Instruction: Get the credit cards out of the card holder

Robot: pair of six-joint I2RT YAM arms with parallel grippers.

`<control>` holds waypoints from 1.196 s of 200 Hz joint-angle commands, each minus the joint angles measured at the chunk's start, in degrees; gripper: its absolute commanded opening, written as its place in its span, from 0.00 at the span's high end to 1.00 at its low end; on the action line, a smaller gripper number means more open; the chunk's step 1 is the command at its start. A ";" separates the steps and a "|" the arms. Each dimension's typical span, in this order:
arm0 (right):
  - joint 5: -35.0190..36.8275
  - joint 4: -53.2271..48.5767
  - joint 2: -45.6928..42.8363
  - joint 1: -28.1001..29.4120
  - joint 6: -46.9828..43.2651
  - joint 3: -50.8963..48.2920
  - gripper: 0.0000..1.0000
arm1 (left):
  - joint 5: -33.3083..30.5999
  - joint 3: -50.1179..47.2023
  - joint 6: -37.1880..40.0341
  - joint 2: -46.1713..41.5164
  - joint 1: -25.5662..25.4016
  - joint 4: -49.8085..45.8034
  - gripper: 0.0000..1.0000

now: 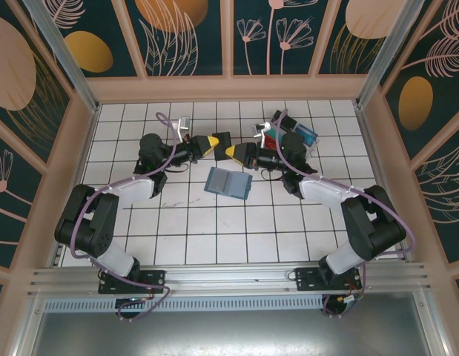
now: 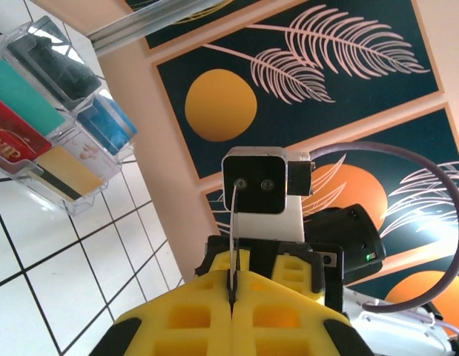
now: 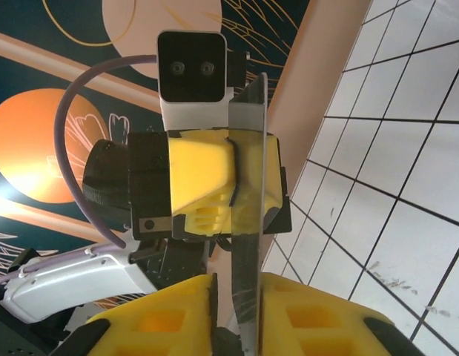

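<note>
The right pincer (image 3: 238,297) stands barely parted around the thin grey plastic credit card (image 3: 250,237). Beyond, the left pincer (image 2: 233,280) clamps its far edge. Best to widen before retreating straight. The blue-grey folding card holder (image 1: 228,182) lies open below both.

The gold letters "VIP" stood on a red card (image 2: 12,141) lying in one compartment of a clear plastic tray (image 2: 81,194), at ten o'clock in the left wrist view. The lettering ran slantwise toward the picture's left edge. Any marks on the neighbouring cards (image 2: 66,172) were too blurred to read. Seen from overhead, the same tray sat at one o'clock on the white-tiled desk (image 1: 214,230), its contents too small for lettering to be made out.
</note>
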 commanded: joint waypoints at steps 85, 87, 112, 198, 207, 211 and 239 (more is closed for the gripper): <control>26.76 -46.79 -1.80 -6.55 -40.28 18.59 1.00 | -26.80 10.36 29.64 -5.67 1.32 -56.85 0.11; 27.70 -47.78 -1.57 -6.78 -41.60 19.34 1.00 | -27.45 10.40 30.00 -5.76 1.41 -57.63 0.09; 36.43 -57.20 2.79 -9.75 -55.54 27.14 1.00 | -36.47 10.82 33.82 -6.88 1.84 -64.67 0.01; 31.50 -70.96 20.07 -20.92 -87.74 47.83 1.00 | -37.42 9.07 35.84 -6.93 2.65 -65.75 0.01; 31.32 -71.80 21.42 -21.52 -91.41 49.00 1.00 | -35.27 8.65 35.13 -6.23 2.65 -64.58 0.01; 31.47 -72.09 21.99 -21.76 -92.61 49.69 1.00 | -34.33 8.37 34.83 -5.97 2.60 -64.16 0.01; 31.33 -75.99 26.76 -23.86 -98.56 56.72 1.00 | -30.01 7.10 33.07 -3.76 2.65 -61.01 0.01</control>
